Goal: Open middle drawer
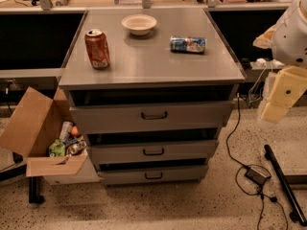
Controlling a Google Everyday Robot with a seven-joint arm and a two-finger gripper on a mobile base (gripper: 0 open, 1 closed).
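Note:
The grey cabinet (152, 56) has three drawers. The middle drawer (192, 150) is the second one, a low flat grey front with a small dark loop handle (153, 152) at its centre. A dark gap shows above its front. The taller top drawer (192, 116) is above it and the slim bottom drawer (182, 174) below it. My gripper (276, 107), a pale yellow end on the white arm (292, 32), hangs at the right edge of the view. It is well to the right of the cabinet, higher than the cabinet top, and touches nothing.
On the cabinet top stand a red can (97, 48), a white bowl (139, 24) and a blue-white can (188, 44) lying on its side. An open cardboard box (29, 128) of trash sits left of the drawers. Cables, a power adapter (257, 175) and a black bar (285, 183) lie on the floor to the right.

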